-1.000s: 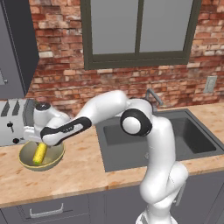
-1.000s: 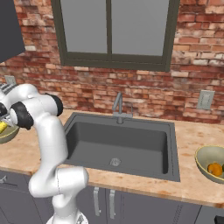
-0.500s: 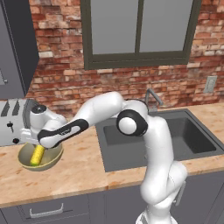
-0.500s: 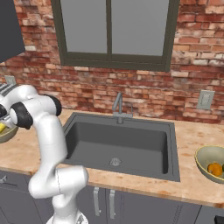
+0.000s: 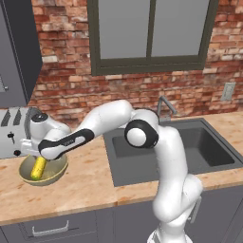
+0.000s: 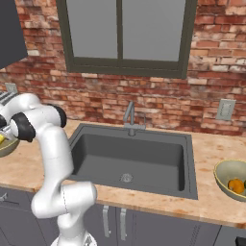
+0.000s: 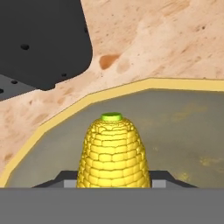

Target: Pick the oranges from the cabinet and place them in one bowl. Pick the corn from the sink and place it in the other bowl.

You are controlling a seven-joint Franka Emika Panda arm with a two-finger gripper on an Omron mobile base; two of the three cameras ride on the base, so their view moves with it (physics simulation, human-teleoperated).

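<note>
**Corn held inside the left-end bowl**

The worktop (image 5: 90, 187) carries the sink (image 6: 129, 158) at its centre, with the faucet (image 6: 129, 115) at the sink's rear edge. The cabinet (image 5: 16, 52) hangs above the worktop's left end. A toaster (image 5: 14, 130) stands at the left rear of the worktop.

One bowl (image 5: 54, 172) sits near the left front edge of the worktop, just in front of the toaster. The other bowl (image 6: 226, 175) sits at the right end of the worktop, right of the sink, and contains an orange fruit (image 6: 235, 185).

The gripper (image 7: 113, 183) reaches down into the left bowl. Its fingers are clenched on the corn (image 5: 38, 168), which lies inside that bowl, green end pointing away from the hand.
</note>
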